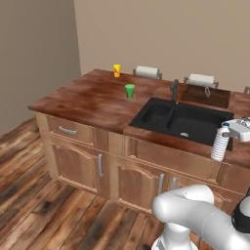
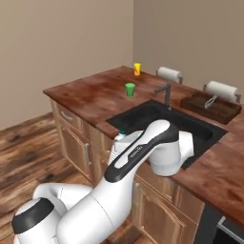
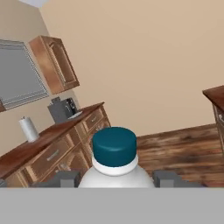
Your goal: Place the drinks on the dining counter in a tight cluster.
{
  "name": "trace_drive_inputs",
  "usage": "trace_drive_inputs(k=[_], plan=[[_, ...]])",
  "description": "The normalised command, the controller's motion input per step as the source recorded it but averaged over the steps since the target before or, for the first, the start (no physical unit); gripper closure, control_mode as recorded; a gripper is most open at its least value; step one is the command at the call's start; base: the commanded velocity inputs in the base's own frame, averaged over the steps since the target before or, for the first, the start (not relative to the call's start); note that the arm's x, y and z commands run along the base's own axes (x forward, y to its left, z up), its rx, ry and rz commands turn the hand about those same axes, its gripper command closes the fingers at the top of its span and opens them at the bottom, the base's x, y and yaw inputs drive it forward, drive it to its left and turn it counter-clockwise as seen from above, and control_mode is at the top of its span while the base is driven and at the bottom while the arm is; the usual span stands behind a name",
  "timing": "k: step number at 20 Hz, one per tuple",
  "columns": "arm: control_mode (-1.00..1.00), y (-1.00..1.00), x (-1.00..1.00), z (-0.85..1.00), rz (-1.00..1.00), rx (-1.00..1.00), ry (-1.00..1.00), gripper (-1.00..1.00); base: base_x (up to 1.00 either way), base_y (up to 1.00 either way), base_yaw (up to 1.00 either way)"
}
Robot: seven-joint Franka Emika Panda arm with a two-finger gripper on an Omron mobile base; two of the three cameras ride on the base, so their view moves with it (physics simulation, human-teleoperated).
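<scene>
- While clamped in the gripper (image 3: 116,178), water bottle (image 3: 114,162) rides in transit, clear of the counter (image 1: 93,100).
- Next, probably: carry over, set upright among the other drinks.

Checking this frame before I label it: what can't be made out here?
- Water bottle: body cut off by the hand view's bottom edge; in the right base view the arm covers most of it.
- Gripper: cut by the left base view's right edge.
- Yellow cup: its marking is too small.
</scene>
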Motion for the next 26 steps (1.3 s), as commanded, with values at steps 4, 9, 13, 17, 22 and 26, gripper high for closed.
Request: trace_drive_inputs(k=[4,9,13,17,22,26], plan=[[1.00,0.00,0.00,0.00,0.00,0.00,0.00,1.00,0.74,0.61,-0.02],[1.00,0.00,0.00,0.00,0.00,0.00,0.00,1.00,0.76,0.59,-0.03],[1.00,0.00,0.00,0.00,0.00,0.00,0.00,1.00,0.75,0.56,-0.07],[1.00,0.00,0.00,0.00,0.00,0.00,0.00,1.00,0.80,0.46,-0.17],[1.00,0.00,0.00,0.00,0.00,0.00,0.00,1.00,0.76,0.46,-0.27],[1.00,0.00,0.00,0.00,0.00,0.00,0.00,1.00,0.73,0.48,-0.28]])
